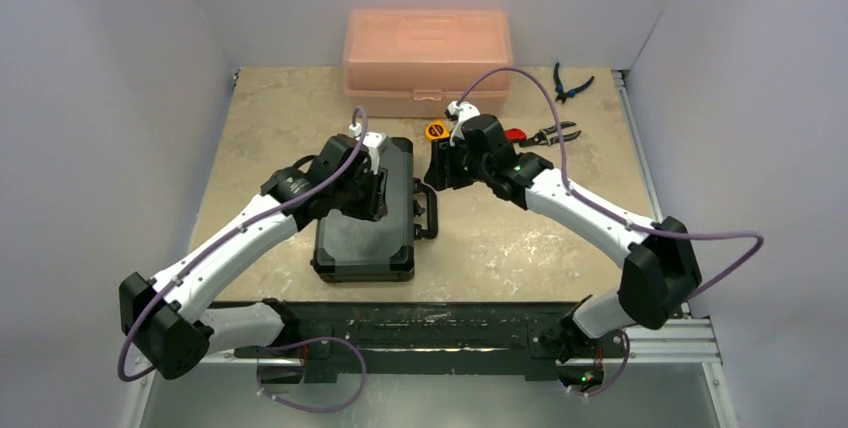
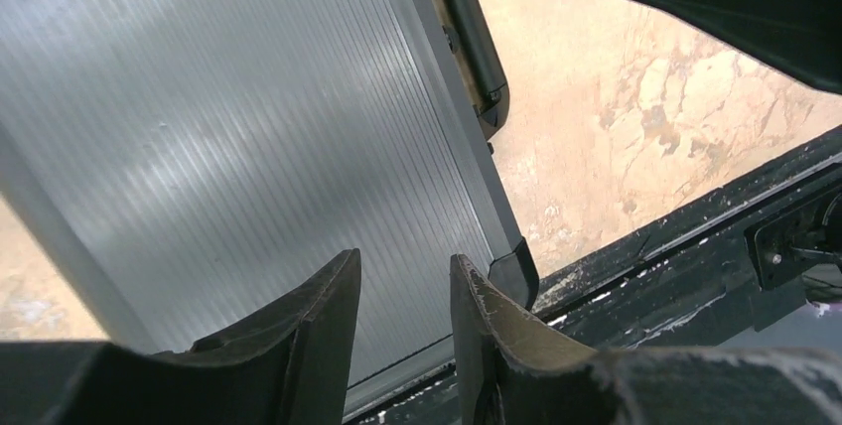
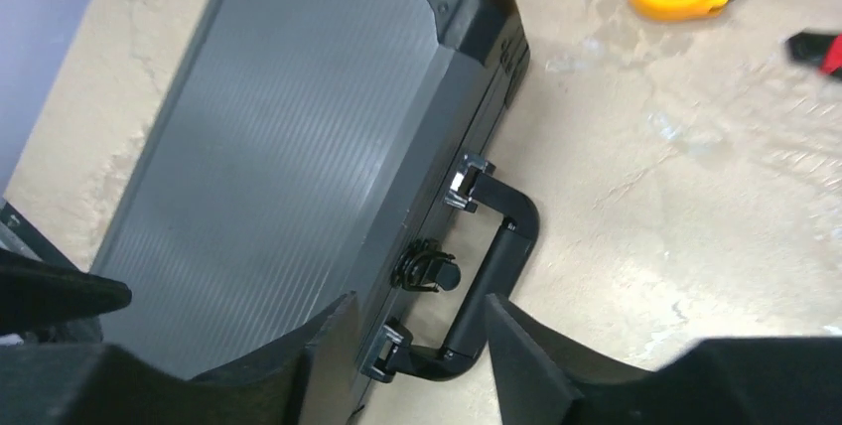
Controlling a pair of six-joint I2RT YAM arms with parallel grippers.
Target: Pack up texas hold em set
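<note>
The texas hold em set shows as a small black briefcase [image 1: 362, 223] lying flat and closed in the middle of the table, its handle [image 1: 428, 210] on the right side. My left gripper [image 1: 376, 186] hovers over the ribbed lid [image 2: 248, 127], jaws slightly apart with nothing between them [image 2: 405, 281]. My right gripper [image 1: 441, 164] hangs just right of the case above the handle [image 3: 499, 264]. It is open [image 3: 417, 316], with the handle's near bracket and the latch knob [image 3: 430, 272] visible below the gap, not gripped.
A translucent pink plastic box [image 1: 428, 58] stands at the back. A yellow tape measure [image 1: 435, 130], a red tool [image 1: 550, 134] and dark cutters [image 1: 570, 83] lie behind and right of the right gripper. White walls enclose the table on three sides.
</note>
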